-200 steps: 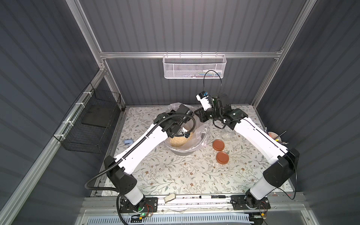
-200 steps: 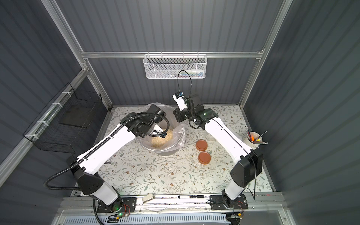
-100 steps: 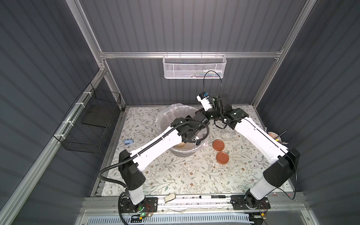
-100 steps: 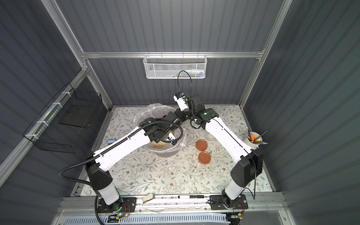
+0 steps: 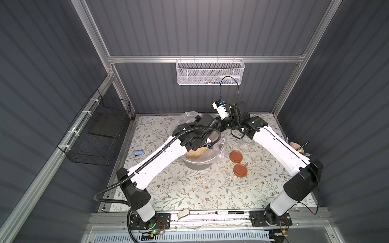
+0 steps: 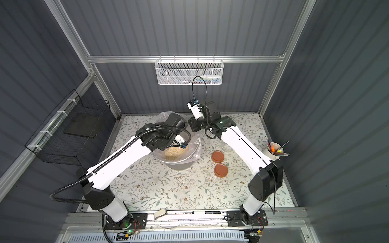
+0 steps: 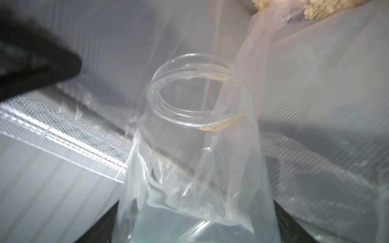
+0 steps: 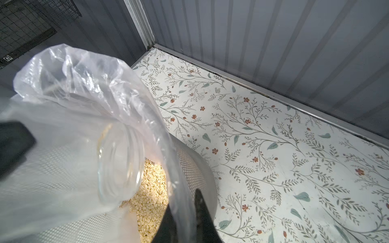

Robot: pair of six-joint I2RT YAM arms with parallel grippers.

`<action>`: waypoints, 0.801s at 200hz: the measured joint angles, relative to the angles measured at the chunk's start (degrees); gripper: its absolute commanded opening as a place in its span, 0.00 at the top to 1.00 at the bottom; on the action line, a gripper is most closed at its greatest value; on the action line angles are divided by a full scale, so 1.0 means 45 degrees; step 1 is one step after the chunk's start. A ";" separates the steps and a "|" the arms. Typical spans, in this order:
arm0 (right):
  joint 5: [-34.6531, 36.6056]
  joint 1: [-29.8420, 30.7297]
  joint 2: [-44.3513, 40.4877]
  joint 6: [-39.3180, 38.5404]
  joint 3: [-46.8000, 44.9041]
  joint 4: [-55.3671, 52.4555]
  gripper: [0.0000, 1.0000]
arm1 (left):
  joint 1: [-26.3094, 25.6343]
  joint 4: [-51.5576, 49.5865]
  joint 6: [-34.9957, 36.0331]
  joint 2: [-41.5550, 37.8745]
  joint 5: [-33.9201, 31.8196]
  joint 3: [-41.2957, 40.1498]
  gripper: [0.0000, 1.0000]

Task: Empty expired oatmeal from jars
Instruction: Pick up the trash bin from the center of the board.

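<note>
the oatmeal (image 5: 195, 153) lies as a pale heap inside the lined grey bin (image 5: 200, 167), just left of centre in both top views. over it the left gripper (image 7: 195, 229) grasps a clear jar (image 7: 195, 126), tipped with its mouth toward the heap; only a thin crust of flakes clings to its rim. the right gripper (image 8: 185, 218) is clenched on the plastic liner (image 8: 84, 88) at the bin's edge. a second jar (image 5: 246, 145) stands upright on the floral table (image 5: 189, 189), right of the bin. two orange lids (image 5: 236, 156) lie near it, toward the lower right.
</note>
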 measured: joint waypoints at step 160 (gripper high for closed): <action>-0.0219 0.0034 0.0257 0.0165 0.0282 -0.0136 1.00 | 0.0131 -0.1515 -0.1287 -0.0199 0.1579 -0.0359 1.00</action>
